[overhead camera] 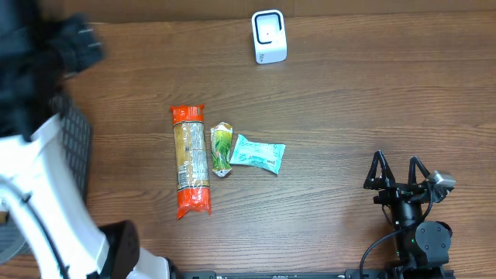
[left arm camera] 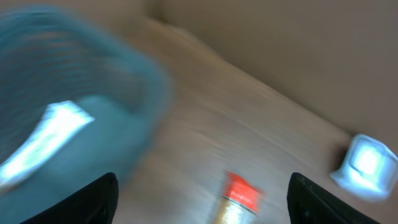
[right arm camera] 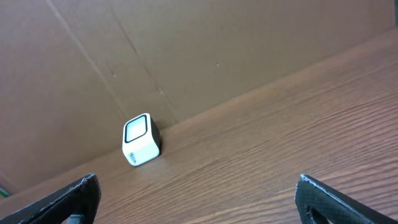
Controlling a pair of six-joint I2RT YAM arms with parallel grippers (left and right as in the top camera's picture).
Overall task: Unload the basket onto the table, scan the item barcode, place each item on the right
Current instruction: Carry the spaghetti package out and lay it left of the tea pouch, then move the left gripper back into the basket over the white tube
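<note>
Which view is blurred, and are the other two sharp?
Left wrist: heavy motion blur smears the blue container, orange-ended packet and white scanner. Overhead: sharp on the table, soft only on the left arm. Right wrist: crisp wood grain, no glare.

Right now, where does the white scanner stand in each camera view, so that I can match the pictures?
Overhead: the white scanner is at top centre, at the far edge of the wooden table.
Left wrist: the scanner is blurred, low at the right edge.
Right wrist: the scanner is left of centre, against the brown wall.
Shared landmark: the line where the table meets that wall.
</note>
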